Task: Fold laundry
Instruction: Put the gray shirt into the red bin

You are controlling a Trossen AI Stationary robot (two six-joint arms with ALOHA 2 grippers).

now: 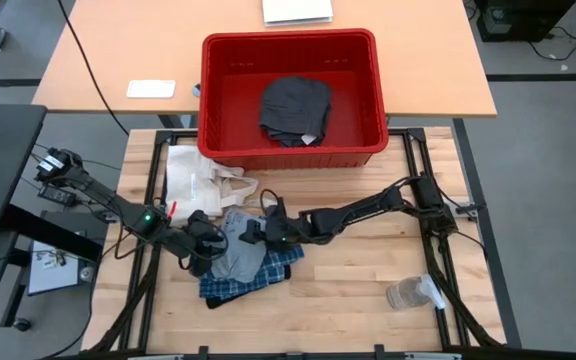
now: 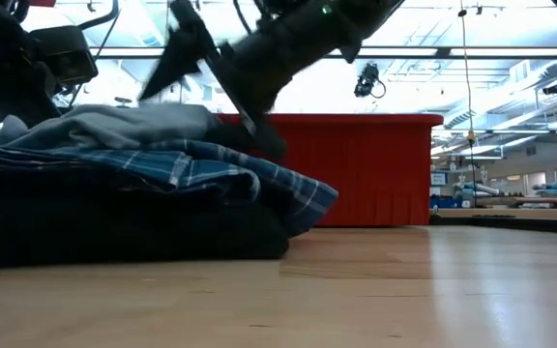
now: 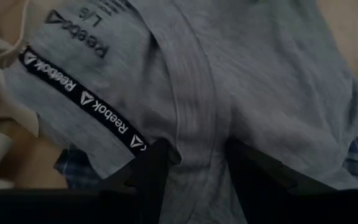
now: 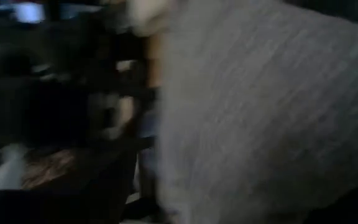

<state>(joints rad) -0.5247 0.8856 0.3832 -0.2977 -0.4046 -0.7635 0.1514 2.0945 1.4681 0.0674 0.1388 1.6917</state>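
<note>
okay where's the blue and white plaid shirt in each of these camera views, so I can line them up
High view: plaid shirt at lower centre, under the grey garment, between both grippers.
Low view: the plaid layer at left, in the pile's middle.
Left wrist view: only plaid edges past the grey cloth.
Right wrist view: cannot tell; blurred.
Shared landmark: the grey garment lying on top; the red bin shows in the high and low views.

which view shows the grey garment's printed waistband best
The left wrist view: the grey garment fills it, and its black Reebok band is readable. The high view shows only a small grey patch on the plaid shirt; the low view shows its edge; the right wrist view is blurred.
</note>
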